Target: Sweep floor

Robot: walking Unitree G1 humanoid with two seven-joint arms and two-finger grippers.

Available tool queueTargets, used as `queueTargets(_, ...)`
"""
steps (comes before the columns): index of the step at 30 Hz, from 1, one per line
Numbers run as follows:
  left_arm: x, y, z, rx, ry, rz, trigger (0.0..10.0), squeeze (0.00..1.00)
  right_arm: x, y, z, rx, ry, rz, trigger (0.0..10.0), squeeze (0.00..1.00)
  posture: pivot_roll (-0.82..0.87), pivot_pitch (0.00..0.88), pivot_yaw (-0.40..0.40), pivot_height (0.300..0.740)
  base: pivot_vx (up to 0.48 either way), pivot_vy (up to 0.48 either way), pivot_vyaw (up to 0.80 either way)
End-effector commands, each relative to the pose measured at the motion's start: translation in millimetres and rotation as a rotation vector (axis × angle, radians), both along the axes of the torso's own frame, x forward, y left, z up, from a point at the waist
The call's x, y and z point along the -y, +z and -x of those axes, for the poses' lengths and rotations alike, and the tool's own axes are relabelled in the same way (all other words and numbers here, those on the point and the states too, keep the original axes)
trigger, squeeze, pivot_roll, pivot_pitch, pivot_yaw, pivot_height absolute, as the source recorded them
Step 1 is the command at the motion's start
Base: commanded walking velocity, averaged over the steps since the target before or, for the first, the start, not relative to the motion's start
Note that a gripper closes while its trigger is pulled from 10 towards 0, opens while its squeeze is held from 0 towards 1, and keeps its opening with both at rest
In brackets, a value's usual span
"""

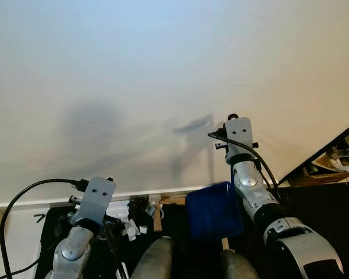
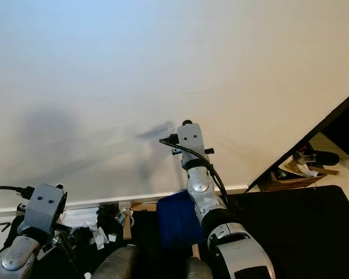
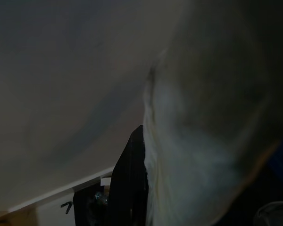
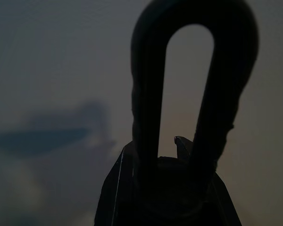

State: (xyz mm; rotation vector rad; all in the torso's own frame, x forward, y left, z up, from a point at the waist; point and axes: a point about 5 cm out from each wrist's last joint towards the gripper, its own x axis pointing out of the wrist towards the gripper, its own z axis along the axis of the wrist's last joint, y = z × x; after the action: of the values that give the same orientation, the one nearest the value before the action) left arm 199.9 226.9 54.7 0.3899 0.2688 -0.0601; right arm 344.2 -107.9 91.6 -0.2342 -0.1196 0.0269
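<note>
Our right gripper (image 4: 193,94) points up at the white wall (image 1: 163,70), its fingers closed around a dark looped handle (image 4: 226,70), and below its wrist we see a blue dustpan (image 1: 214,210). Our left gripper (image 1: 93,218) sits lower, over paper scraps (image 1: 131,226) on the dark floor (image 1: 326,209); we cannot tell how far it is open.

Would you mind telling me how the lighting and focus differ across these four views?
Eye views: bright and sharp, the arms casting soft shadows on the white wall. Left wrist view: dark, with a blurred pale shape close up. Right wrist view: dim, the right gripper a black silhouette against the wall.
</note>
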Motion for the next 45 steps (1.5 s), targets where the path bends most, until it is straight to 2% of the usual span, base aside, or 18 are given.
queueTargets(1, -4.0, 1.7, 3.7, -0.013, -0.003, -0.019, 10.0, 0.0, 2.7, -0.4, 0.7, 0.016, -0.012, 0.008, 10.0, 0.0, 0.3, 0.137, 0.016, 0.74, 0.0, 0.0, 0.0)
queueTargets(5, -4.6, 2.6, 3.8, -0.017, -0.011, -0.024, 10.0, 0.0, 2.9, -10.1, 4.5, -0.024, -0.019, 0.033, 10.0, 0.0, 0.31, 0.138, 0.033, 0.74, 0.0, 0.0, 0.0)
queueTargets(9, -6.6, 4.3, 3.7, -0.018, -0.02, -0.032, 10.0, 0.0, -3.9, -25.1, 11.3, -0.097, 0.0, 0.066, 10.0, 0.0, 0.32, 0.134, 0.041, 0.74, 0.0, 0.0, 0.0)
queueTargets(14, -11.3, 6.9, 4.1, -0.014, -0.012, -0.042, 10.0, 0.0, -20.0, -40.7, 22.2, -0.166, 0.081, 0.104, 10.0, 0.0, 0.33, 0.13, 0.035, 0.74, 0.0, 0.0, 0.0)
queueTargets(19, -10.6, 5.6, 6.4, -0.019, -0.01, -0.042, 10.0, 0.0, -23.3, -45.9, 26.2, -0.188, 0.121, 0.123, 10.0, 0.0, 0.32, 0.131, 0.03, 0.74, 0.0, 0.0, 0.0)
queueTargets(21, -8.0, 4.5, 7.0, -0.02, -0.012, -0.037, 10.0, 0.0, -22.9, -50.9, 28.2, -0.22, 0.144, 0.17, 10.0, 0.0, 0.32, 0.132, 0.021, 0.74, 0.0, 0.0, 0.0)
queueTargets(23, -6.2, 4.0, 6.6, -0.017, -0.008, -0.028, 10.0, 0.0, -19.9, -54.2, 28.0, -0.255, 0.166, 0.222, 10.0, 0.0, 0.31, 0.132, 0.012, 0.74, 0.0, 0.0, 0.0)
queueTargets(30, -4.4, 2.3, 6.3, -0.012, -0.001, -0.017, 10.0, 0.0, -8.1, -55.9, 24.6, -0.306, 0.172, 0.276, 10.0, 0.0, 0.29, 0.129, -0.007, 0.74, 0.0, 0.0, 0.0)
queueTargets(34, -17.6, 9.9, 4.6, 0.031, 0.047, -0.031, 10.0, 0.0, 11.0, -58.0, 22.9, -0.341, 0.138, 0.357, 10.0, 0.0, 0.28, 0.128, -0.012, 0.74, 0.0, 0.0, 0.0)
queueTargets(36, -19.6, 11.3, 4.4, 0.036, 0.051, -0.035, 10.0, 0.0, 13.0, -58.8, 23.1, -0.351, 0.137, 0.37, 10.0, 0.0, 0.28, 0.129, -0.012, 0.74, 0.0, 0.0, 0.0)
queueTargets(37, -28.9, 18.1, 4.0, 0.062, 0.073, -0.054, 10.0, 0.0, 19.9, -61.8, 24.5, -0.374, 0.123, 0.401, 10.0, 0.0, 0.27, 0.13, -0.01, 0.74, 0.0, 0.0, 0.0)
queueTargets(40, -43.5, 28.4, 5.9, 0.088, 0.102, -0.086, 10.0, 0.0, 30.3, -66.3, 27.3, -0.413, 0.092, 0.406, 10.0, 0.0, 0.27, 0.132, -0.009, 0.74, 0.0, 0.0, 0.0)
queueTargets(43, -50.4, 31.2, 7.6, 0.092, 0.115, -0.099, 10.0, 0.0, 35.1, -68.1, 28.9, -0.426, 0.077, 0.403, 10.0, 0.0, 0.27, 0.133, -0.008, 0.74, 0.0, 0.0, 0.0)
queueTargets(45, -59.6, 34.2, 9.9, 0.091, 0.135, -0.114, 10.0, 0.0, 43.8, -73.6, 34.1, -0.458, 0.05, 0.393, 10.0, 0.0, 0.27, 0.137, -0.008, 0.74, 0.0, 0.0, 0.0)
